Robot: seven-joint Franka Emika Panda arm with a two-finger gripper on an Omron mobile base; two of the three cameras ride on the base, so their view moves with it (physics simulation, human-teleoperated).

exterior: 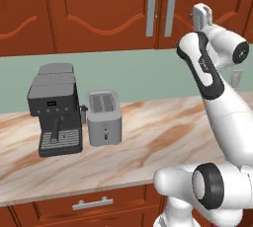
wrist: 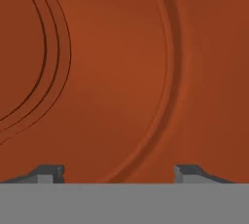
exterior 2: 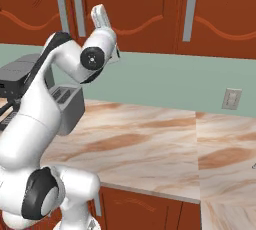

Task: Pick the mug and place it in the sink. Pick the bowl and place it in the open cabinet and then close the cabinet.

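The gripper (wrist: 119, 172) faces the cabinet (exterior: 99, 9) door close up, its two tips spread wide with nothing between them, only the door's arched panel ahead. The arm (exterior: 205, 68) reaches up toward that door, above the counter (exterior: 148, 137). Below the cabinet, a toaster (exterior: 104, 117) stands just beside a coffee machine (exterior: 55, 107) on the counter.

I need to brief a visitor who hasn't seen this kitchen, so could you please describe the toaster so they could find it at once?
Start at the marble counter below the reddish-brown wall cabinets. Near its left end stands a dark grey coffee machine, and the toaster sits immediately to its right. It is the shorter, light silver box with two slots in its top, unlike the taller, darker machine beside it.
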